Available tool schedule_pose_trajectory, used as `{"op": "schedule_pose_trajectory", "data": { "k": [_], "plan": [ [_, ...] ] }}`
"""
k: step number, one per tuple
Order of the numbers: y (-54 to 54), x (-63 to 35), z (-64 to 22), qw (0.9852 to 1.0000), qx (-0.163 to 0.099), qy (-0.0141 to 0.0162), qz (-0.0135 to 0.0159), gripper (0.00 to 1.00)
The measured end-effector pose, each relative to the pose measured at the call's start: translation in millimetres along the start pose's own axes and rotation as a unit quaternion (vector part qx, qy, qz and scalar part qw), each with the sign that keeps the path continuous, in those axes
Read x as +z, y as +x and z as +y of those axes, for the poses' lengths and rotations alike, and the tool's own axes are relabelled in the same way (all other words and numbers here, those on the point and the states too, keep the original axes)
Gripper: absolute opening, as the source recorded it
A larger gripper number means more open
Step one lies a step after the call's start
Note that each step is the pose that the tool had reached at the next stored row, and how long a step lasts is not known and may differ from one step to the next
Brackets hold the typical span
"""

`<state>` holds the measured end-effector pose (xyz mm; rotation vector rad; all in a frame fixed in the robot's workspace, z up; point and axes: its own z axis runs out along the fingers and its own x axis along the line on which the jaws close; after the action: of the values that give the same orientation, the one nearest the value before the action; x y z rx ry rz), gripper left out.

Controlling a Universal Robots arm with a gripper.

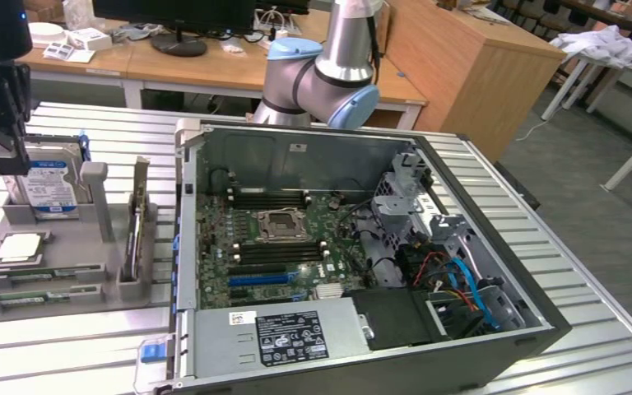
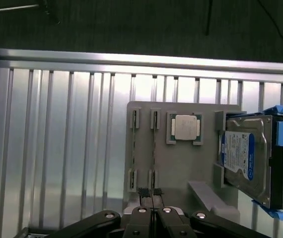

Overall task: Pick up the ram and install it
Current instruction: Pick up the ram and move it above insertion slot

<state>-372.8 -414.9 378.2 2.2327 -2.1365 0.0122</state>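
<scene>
Soft, even room light is filling the exterior view. The slatted metal table point(image 1: 596, 267) is gleaming pale at 4 o'clock, while the open computer case point(image 1: 250, 160) is holding shade inside, deepest toward 5 o'clock. In the wrist view, hard glare is washing out the table's slats, the gripper point(image 2: 150, 191) is showing nearly in silhouette, and the floor point(image 2: 131, 25) is lying dim.

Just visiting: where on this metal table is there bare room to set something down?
Bare slats of the table lie between the grey holder and the near edge, and along the exterior view's right of the computer case. Crowded: the holder carries the hard drive, a processor and ram, with the gripper above it.
</scene>
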Motion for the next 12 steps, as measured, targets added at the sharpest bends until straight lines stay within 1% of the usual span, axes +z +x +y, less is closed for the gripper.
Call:
{"op": "schedule_pose_trajectory", "data": {
  "k": [1,2,5,8,12],
  "plan": [
    [-0.1,1.2,0.9,1.0000,0.000,0.0005,-0.0012,0.11],
    [-0.2,1.9,1.1,1.0000,-0.001,0.0005,-0.0016,0.11],
    [-0.3,2.2,1.2,1.0000,-0.001,0.0003,-0.0017,0.11],
    [-2.3,3.9,1.1,1.0000,-0.001,0.0004,-0.0025,0.11],
    [-4.0,4.9,1.0,1.0000,-0.001,0.0004,-0.0025,0.11]
  ]
}}
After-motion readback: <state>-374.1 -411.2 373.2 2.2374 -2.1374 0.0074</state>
